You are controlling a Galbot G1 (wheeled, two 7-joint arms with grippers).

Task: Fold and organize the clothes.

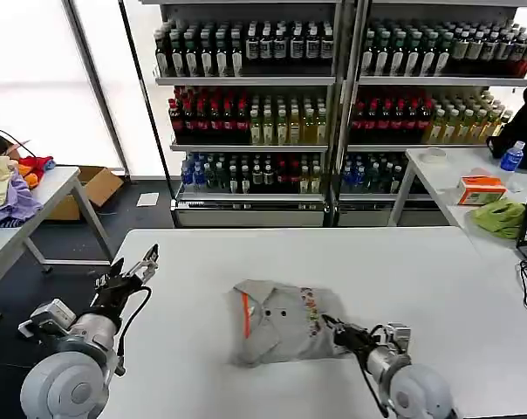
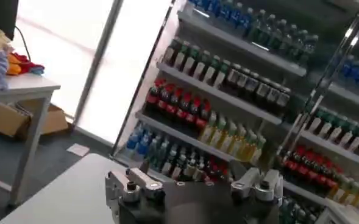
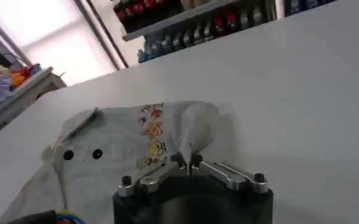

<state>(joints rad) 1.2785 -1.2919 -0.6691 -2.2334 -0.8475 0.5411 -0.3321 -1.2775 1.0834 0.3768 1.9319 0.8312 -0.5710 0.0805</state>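
No readable text anywhere. Bottle labels on the shelves [image 1: 333, 105] are showing as colour bands only. The chest print on the grey shirt [image 3: 136, 143] is reading as small multicolour figures, no letters. The orange box [image 1: 481, 189] is showing nothing legible.

A light grey shirt [image 1: 281, 321] is lying folded into a rough square near the middle of the white tabletop [image 1: 246, 262]. Its collar is showing an orange inner lining along the side toward the robot's left, with two dark buttons sitting just beside it. A column of small multicolour prints is running down the chest. At the edge nearest the robot's right, a fold of the fabric is standing up, pinched in the right claw [image 3: 187, 161].
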